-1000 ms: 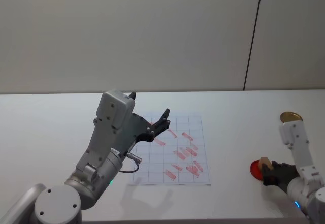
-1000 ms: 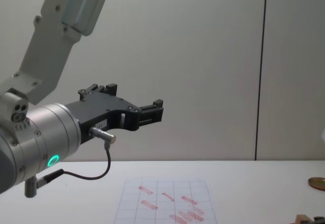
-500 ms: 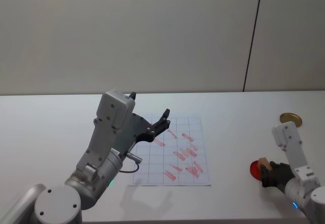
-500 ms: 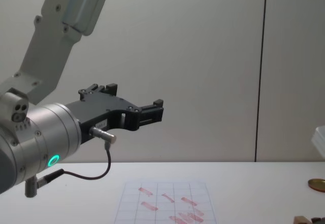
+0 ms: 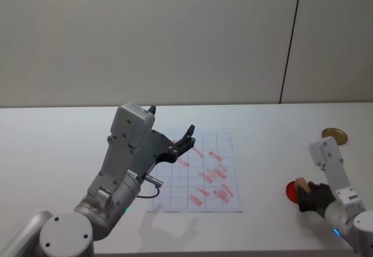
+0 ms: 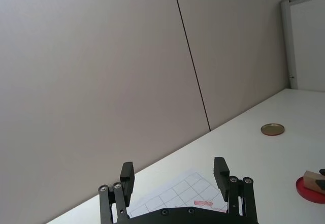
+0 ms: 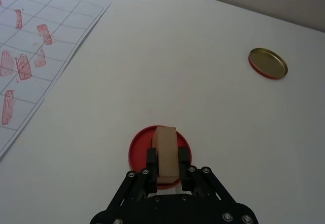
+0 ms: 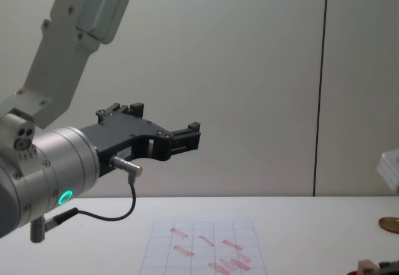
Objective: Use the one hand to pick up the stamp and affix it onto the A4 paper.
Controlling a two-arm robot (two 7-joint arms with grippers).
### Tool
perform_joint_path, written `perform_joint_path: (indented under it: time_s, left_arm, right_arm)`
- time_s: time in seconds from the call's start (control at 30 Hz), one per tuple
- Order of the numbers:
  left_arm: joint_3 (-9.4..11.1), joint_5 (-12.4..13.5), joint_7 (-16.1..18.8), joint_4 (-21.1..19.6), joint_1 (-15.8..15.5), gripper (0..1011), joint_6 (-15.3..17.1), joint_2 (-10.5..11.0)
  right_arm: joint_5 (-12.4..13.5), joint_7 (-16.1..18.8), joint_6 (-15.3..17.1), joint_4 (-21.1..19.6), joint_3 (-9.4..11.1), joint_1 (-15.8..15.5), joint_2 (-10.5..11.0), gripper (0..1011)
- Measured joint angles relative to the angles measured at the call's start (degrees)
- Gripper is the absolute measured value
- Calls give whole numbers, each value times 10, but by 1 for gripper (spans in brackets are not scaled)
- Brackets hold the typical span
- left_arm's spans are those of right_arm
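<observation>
Stamp (image 7: pixel 165 142): tan wooden block, upright, at the lower right of the head view, well apart from the paper. It was clamped between the two black fingers of the right hand (image 7: pixel 167 157), one finger on each long side. The block stood over a red pad (image 7: pixel 138 150), a flat round disc lying on the worktop (image 5: pixel 58 152); whether its foot touched the pad could not be told.

Paper (image 5: pixel 224 152): white gridded sheet, flat at the lower centre of the head view, bearing several red oblong marks, most of them in its right half.

Gold lid (image 7: pixel 267 63): round, flat on the worktop at the right edge of the head view, above the red pad in the frame and apart from it.

Left hand (image 6: pixel 174 169): raised above the worktop over the left part of the paper, fingers apart, holding nothing.
</observation>
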Motion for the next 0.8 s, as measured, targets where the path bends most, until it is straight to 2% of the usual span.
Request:
perform_joint_path:
  time_s: [0.27,0.43,0.67,0.8]
  left_arm:
    - [0,0,0,0,0,993,0,0]
    - [0,0,0,0,0,993,0,0]
    - [0,0,0,0,0,993,0,0]
    - [0,0,0,0,0,993,0,0]
  right_arm:
    - [-1,-6,-12,-26,3,1,0,238]
    - [-1,-7,-21,-56,4,2,-1,238]
    - [-2,6,-32,-90,-1,7,-7,238]
    - [-6,15,-35,-96,-6,11,-12,238]
